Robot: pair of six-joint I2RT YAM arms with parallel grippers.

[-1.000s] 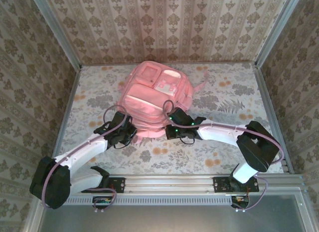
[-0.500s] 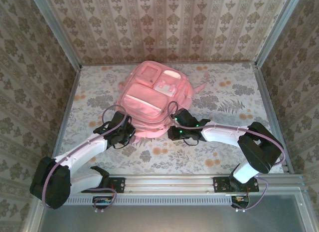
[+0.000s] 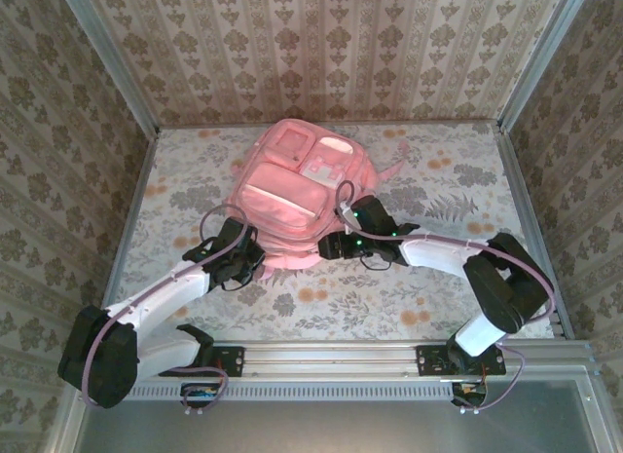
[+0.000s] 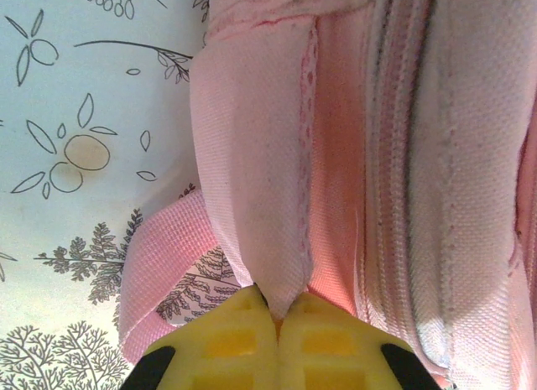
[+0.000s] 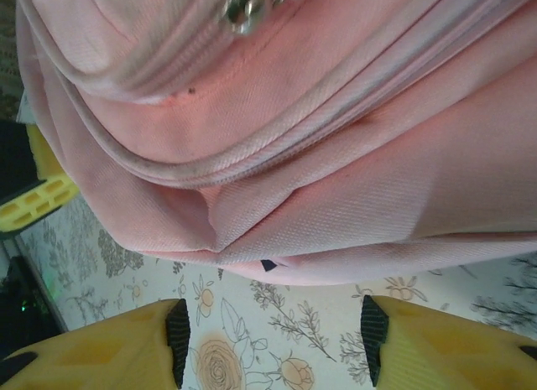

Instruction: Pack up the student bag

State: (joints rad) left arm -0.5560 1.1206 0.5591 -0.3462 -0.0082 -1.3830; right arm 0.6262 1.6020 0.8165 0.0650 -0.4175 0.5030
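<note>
The student bag [image 3: 297,185], a soft pink backpack with lighter front pockets and a small white patch, lies flat mid-table. My left gripper [image 3: 251,258] is at its near-left corner, and the left wrist view has its yellow fingers [image 4: 243,340] shut on a pinched fold of the bag's fabric [image 4: 252,155]. My right gripper [image 3: 331,246] sits at the bag's near edge. In the right wrist view it [image 5: 275,344] stands open, with bare tablecloth between its fingers and the bag's bottom edge [image 5: 352,197] just beyond the fingertips. A metal zipper pull [image 5: 247,4] lies on the closed zipper.
A pink strap [image 4: 159,256] lies on the floral tablecloth [image 3: 438,195] beside the left gripper. The left gripper's yellow finger [image 5: 38,197] is at the far left of the right wrist view. Patterned walls enclose the table on three sides, with a metal rail [image 3: 389,354] along the near edge.
The right gripper's jaws have opened and its wrist has swung a little toward the bag. The left gripper keeps its hold and has not moved.
</note>
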